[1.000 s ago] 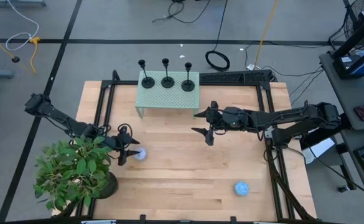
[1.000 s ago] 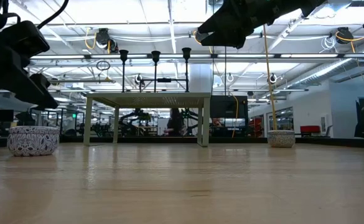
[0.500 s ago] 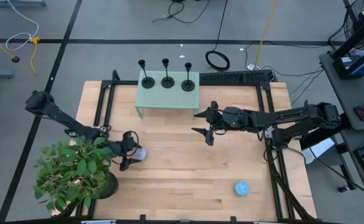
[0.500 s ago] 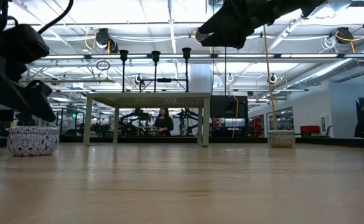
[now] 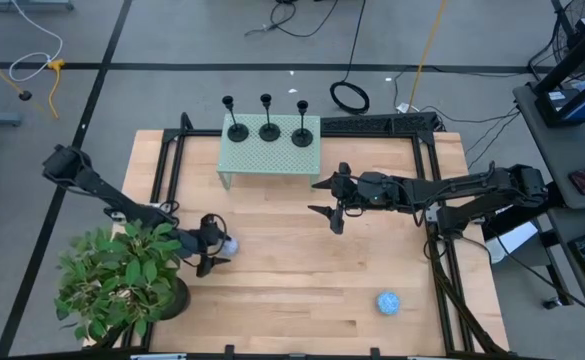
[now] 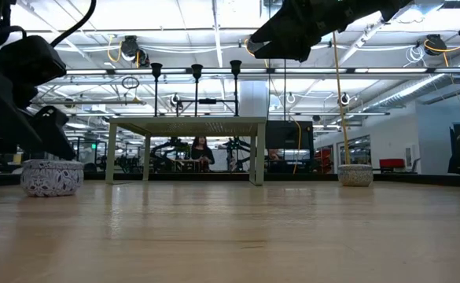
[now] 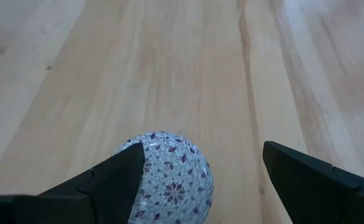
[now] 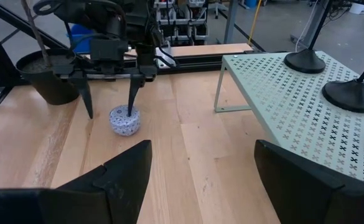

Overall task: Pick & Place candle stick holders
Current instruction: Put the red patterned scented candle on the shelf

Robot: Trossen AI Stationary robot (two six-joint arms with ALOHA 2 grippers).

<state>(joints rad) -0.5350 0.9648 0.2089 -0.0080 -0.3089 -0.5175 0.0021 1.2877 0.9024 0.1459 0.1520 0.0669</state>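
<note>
Three black candle stick holders stand by their round bases on a pale green perforated stand at the table's far side. They also show in the low view and the right wrist view. My left gripper is open at a small white-and-blue patterned pot that sits on the table. The pot lies between its fingers, close to one of them. My right gripper hangs open and empty above the table's middle, right of the stand. My left gripper is open, and the inner side of one finger lies against the patterned pot's side. The fingers come slanting down from the table's left. The other finger stands well apart from it. The pot sits upright on the table.
A potted plant stands at the near left corner, partly over my left arm. A second patterned pot sits near the near right. Black frame rails run along the table's sides. A person moves in the room behind.
My left gripper has gone down toward the table, opening wider at the patterned pot. The pot has slid a little toward the right along the table and stays upright.
</note>
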